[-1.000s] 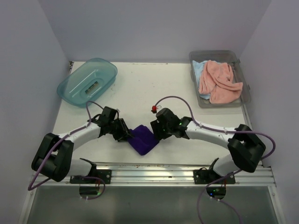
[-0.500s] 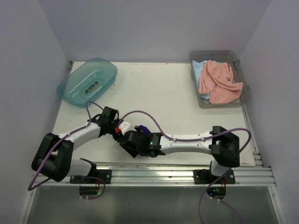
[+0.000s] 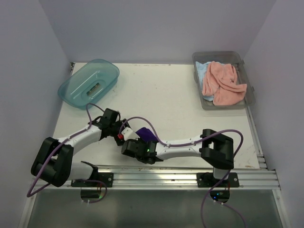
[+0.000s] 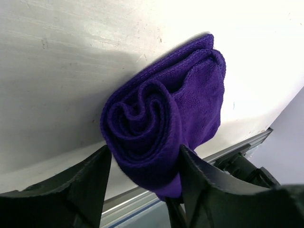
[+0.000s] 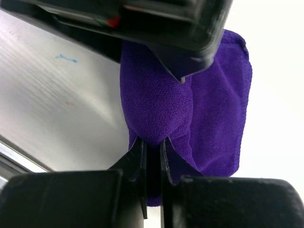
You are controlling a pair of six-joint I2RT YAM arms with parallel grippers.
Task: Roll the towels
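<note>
Pink towel (image 3: 223,85) and blue towel (image 3: 202,70) in grey bin (image 3: 218,54)

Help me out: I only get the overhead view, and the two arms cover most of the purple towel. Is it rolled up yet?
Observer: Only partly. The left wrist view shows part of the purple towel coiled in a spiral, seen end-on.
Operator: Is the left arm squeezing it?
Observer: It doesn't look like it. The left gripper stands open, one finger on either side of the roll's end.
Operator: And the right one?
Observer: The right gripper is shut. As far as its wrist view shows, its tips are pinching the towel's edge.
</note>
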